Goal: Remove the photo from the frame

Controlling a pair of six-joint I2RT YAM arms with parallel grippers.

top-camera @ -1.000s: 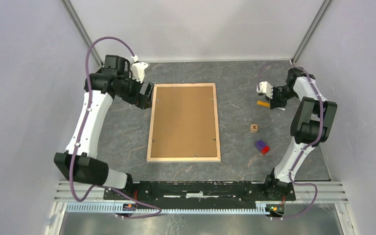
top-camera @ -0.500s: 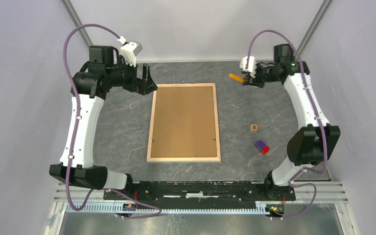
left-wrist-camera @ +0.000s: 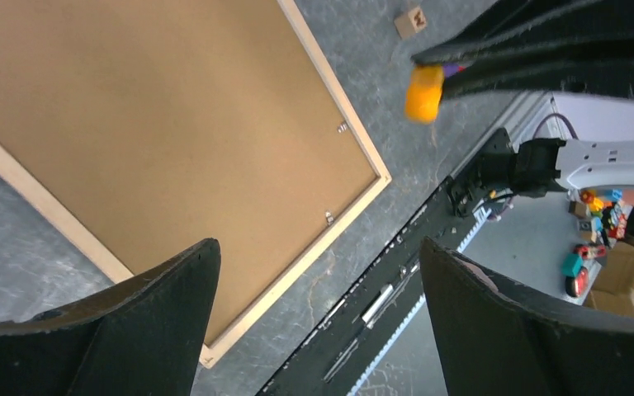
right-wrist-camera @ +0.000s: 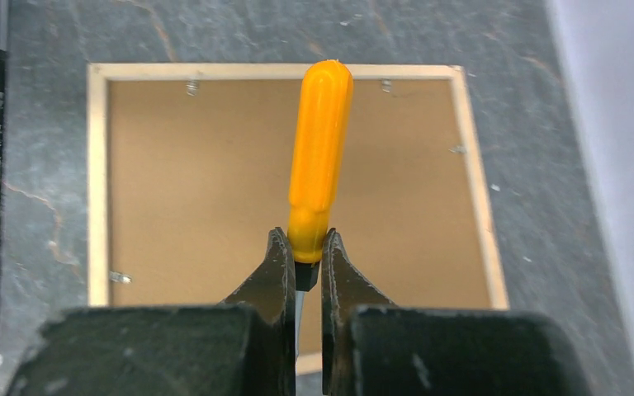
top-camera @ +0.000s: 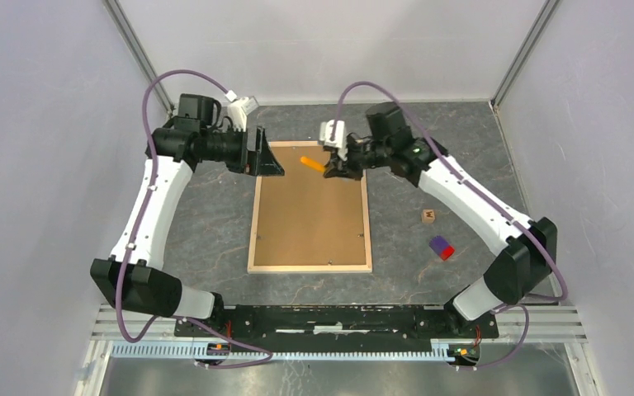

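Observation:
The frame (top-camera: 253,223) lies face down mid-table, pale wood edges up, with its brown backing panel (top-camera: 309,214) in place and small clips (right-wrist-camera: 119,277) along the rim. The photo is hidden. My right gripper (top-camera: 333,167) is shut on an orange-handled screwdriver (top-camera: 311,163) held above the frame's far end. In the right wrist view the gripper (right-wrist-camera: 303,239) grips the handle's base (right-wrist-camera: 319,157) over the backing (right-wrist-camera: 206,181). My left gripper (top-camera: 271,162) is open and empty above the frame's far left corner. Its wrist view (left-wrist-camera: 318,247) shows the frame edge (left-wrist-camera: 297,268) and the screwdriver (left-wrist-camera: 423,92).
A small wooden cube (top-camera: 428,216) and a red-and-blue block (top-camera: 441,247) lie on the table right of the frame. Grey walls close in the left, right and back. The black base rail (top-camera: 338,318) runs along the near edge.
My right arm has carried the screwdriver from the table's right side to above the frame's far end. My left gripper has swung right to the frame's far left corner.

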